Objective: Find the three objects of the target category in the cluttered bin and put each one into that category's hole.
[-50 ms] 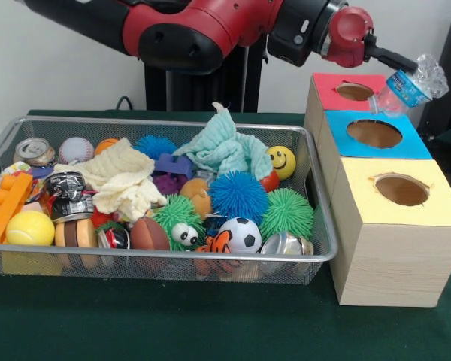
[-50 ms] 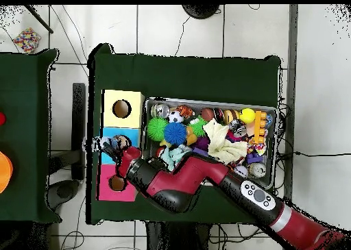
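Here, the wire bin (image 1: 316, 226) lies at the left, crowded with balls, cloths and toys. To its right, the gripper (image 1: 395, 60) is clamped on a crumpled plastic bottle (image 1: 410, 84), held tilted above the boxes, between the red-topped hole (image 1: 354, 91) and the blue-topped hole (image 1: 373, 133).

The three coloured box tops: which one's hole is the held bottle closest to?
The blue box top, the middle one in the front view. The gripper holds the crumpled plastic bottle beside its hole; the red and yellow tops lie on either side.
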